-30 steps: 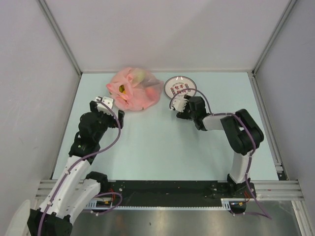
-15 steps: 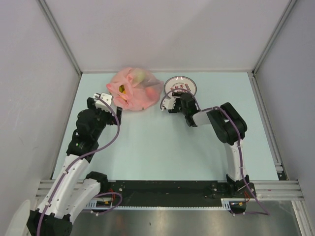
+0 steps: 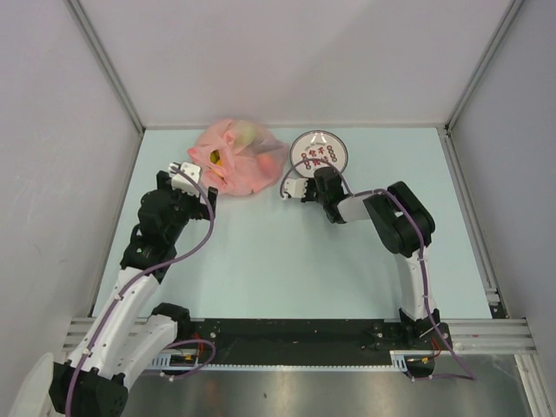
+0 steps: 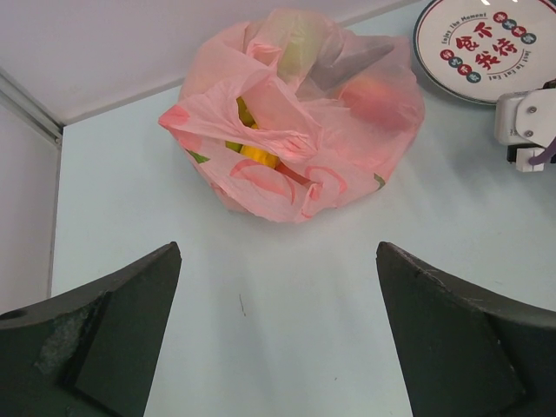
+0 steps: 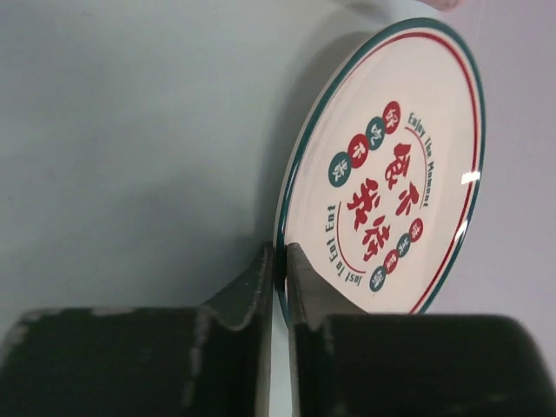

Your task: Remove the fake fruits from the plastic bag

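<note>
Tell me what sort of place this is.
Likely a lab robot test cell: left arm and right arm bolted to a rail, plain walls with metal posts, and props on the table, a bag and plate.

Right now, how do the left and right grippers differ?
The left gripper stands wide open; the right gripper is shut. The left gripper holds nothing and sits short of the pink bag; the right gripper pinches the plate by its rim. Both have dark fingers.
</note>
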Tool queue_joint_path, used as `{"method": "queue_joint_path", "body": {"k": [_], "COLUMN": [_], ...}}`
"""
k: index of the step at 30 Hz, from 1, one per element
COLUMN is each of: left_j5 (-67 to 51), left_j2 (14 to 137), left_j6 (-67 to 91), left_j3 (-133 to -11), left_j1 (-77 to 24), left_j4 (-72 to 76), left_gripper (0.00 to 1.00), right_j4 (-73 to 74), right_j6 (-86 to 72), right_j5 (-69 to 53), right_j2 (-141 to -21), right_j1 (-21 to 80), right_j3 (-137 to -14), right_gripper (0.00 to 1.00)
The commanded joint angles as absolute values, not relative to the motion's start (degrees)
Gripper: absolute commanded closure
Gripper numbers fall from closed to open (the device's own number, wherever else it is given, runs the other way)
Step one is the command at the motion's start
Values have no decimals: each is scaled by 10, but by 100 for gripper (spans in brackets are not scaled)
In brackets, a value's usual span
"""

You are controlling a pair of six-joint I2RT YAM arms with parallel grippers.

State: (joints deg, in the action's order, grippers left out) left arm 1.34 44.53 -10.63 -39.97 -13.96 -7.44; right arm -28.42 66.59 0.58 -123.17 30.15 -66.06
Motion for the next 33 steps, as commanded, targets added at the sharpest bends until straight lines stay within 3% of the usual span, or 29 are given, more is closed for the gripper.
{"method": "queue_joint_path", "body": {"k": [1, 16, 33], "left_j5": [25, 19, 16], "left_j2": [449, 467, 492], "left_j6": [-103, -89, -67], "left_j3": [-416, -389, -385], "left_j1": [-134, -134, -134], "left_j4": [-45, -16, -45], "left_gripper": [0, 0, 0], "right_j4": [-147, 88, 94], "right_j6": [618, 555, 648], "right_j5": [-1, -119, -193], "right_j2": [-1202, -1009, -811], "right_j1": [313, 355, 480], "right_j3": [-664, -556, -345], "right_gripper": [96, 100, 99]}}
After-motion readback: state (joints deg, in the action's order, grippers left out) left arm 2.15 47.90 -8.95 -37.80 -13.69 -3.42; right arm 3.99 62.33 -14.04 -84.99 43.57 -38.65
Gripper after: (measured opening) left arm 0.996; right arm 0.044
